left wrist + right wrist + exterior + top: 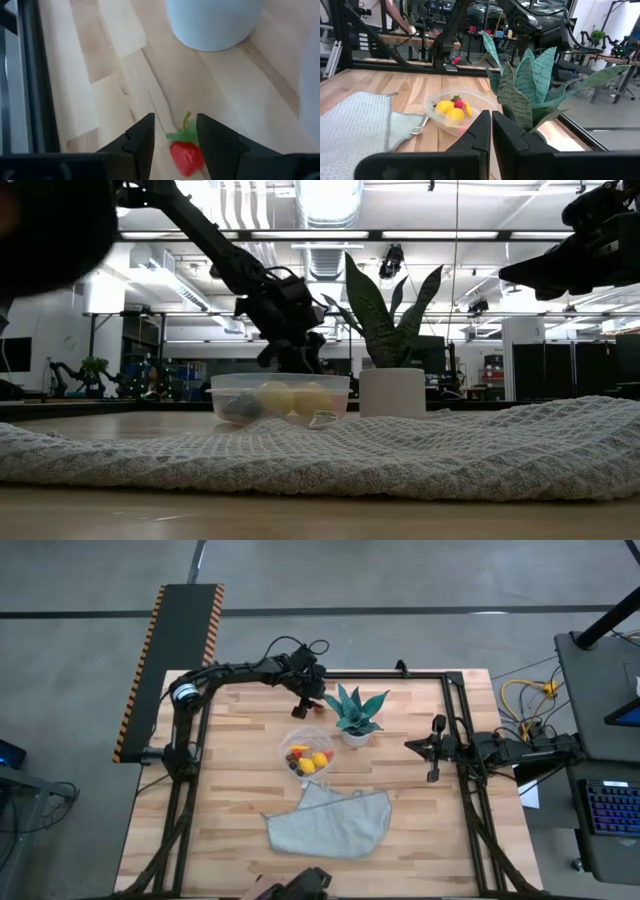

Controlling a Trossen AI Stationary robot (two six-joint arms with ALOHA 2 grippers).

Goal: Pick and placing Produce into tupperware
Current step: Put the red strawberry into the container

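left hand [172,137] – fingers parted astride a red berry [186,156] on the bench [240,780], lined up to grasp | tub [308,750] nearby holds other fruit | right hand [491,131] shut, waiting aside

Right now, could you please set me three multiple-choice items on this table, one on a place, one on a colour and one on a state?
1. Where does the strawberry lie?
A. inside the tupperware
B. on the bare wood between the left gripper's open jaws
C. on the grey cloth

2. What colour is the plant's pot?
A. white
B. red
C. black

3. How stands the right gripper?
A. shut on a lemon
B. wide open above the tupperware
C. shut and empty, at the table's right edge

Answers:
1 B: the left wrist view shows it on the wood, framed by the left gripper.
2 A: the pot is white beside the tupperware.
3 C: its jaws meet on nothing in the right wrist view.
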